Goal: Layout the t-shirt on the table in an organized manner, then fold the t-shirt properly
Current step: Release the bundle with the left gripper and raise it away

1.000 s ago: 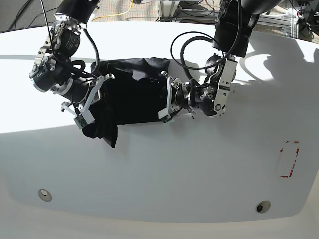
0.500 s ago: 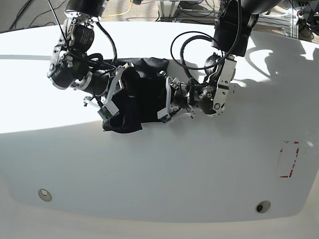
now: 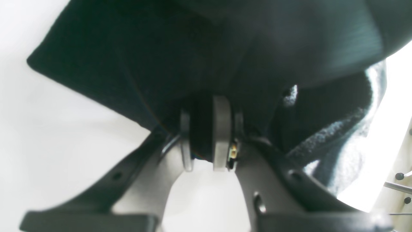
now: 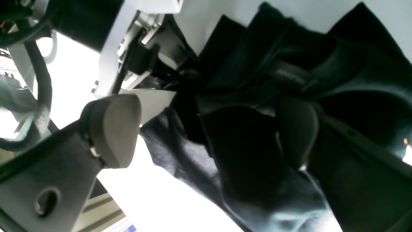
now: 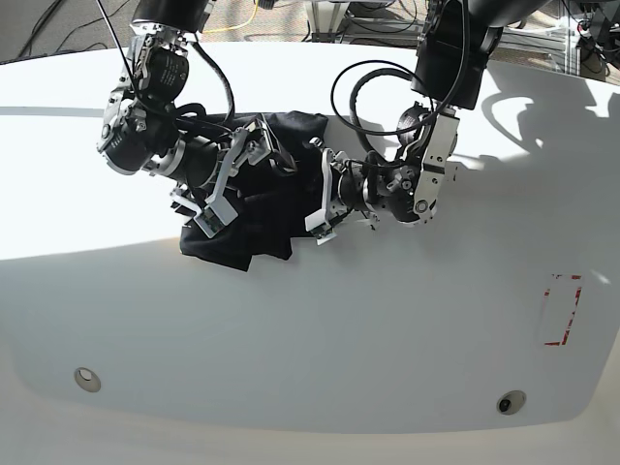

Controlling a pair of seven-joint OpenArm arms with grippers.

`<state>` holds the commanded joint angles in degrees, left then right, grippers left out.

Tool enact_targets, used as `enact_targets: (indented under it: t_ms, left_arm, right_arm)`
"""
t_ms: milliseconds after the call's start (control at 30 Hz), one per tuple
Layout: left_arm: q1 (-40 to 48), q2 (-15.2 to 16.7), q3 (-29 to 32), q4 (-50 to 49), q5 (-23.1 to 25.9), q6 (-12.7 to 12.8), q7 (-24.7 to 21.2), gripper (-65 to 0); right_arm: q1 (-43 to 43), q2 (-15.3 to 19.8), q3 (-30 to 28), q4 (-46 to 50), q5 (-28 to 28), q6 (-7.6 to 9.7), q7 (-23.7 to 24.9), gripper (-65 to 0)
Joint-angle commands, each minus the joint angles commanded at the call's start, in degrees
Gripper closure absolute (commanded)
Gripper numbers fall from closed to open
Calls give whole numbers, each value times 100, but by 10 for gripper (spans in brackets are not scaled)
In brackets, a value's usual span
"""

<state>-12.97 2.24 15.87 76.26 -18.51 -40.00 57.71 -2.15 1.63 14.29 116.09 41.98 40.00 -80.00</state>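
The black t-shirt lies bunched in a heap on the white table between my two arms. My left gripper is at the heap's right edge. The left wrist view shows my left gripper shut on a fold of the t-shirt. My right gripper hovers over the heap's left part. In the right wrist view my right gripper stands open, its fingers wide apart, with the t-shirt draped loosely between and below them. No print shows.
Two small metal discs sit near the table's front edge. A red dashed rectangle marks the right side. Cables and frames lie beyond the table's far edge.
My right arm swung right, carrying the shirt's hanging left part over onto the heap, and its fingers now stand apart. The left arm stayed put, still pinching the cloth.
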Motion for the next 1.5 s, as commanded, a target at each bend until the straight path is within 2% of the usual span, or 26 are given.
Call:
enact_targets:
  t_ms: [233,367,500,600,767,900,1033,1133,1233,1500]
  left_arm:
    - [9,-9,-686,853,-9,0,431,-82]
    - [0,-9,-888,1327,-9,0,695,-82]
    - [0,-9,-1178,1776,-9,0,853,-82]
    - [-9,-105,-1600,2154,26,0,862,-82]
    - [-255,-466,-2840,2347,9,0,844,-82]
    - [-325,-721,-3657,2338,18,0,712,-82]
    - [-290,-1055,-3965,2347,9,0,633,-82]
    - [-114,-1248,-3982,2365,9,0,624,-82]
    - [62,-1354,-3982,2374,0,0,624,-82]
    - [457,-1363,-4000,2374,0,0,615,-82]
  right_arm:
    - [9,97,0,0,0,0,0,-650]
    - [-18,246,0,0,0,0,0,-650]
    - [-18,255,9,0,0,0,0,-650]
    - [0,273,9,0,-9,0,0,-650]
    - [18,440,18,-9,-44,0,0,-650]
    - [35,457,0,-18,-79,0,391,-650]
    - [343,422,-35,-18,-527,0,470,-650]
    - [484,413,-290,-18,-1002,0,664,-650]
    - [519,440,-809,-9,-1477,0,1059,-650]
    - [492,624,-2470,-9,-2875,0,1868,-650]
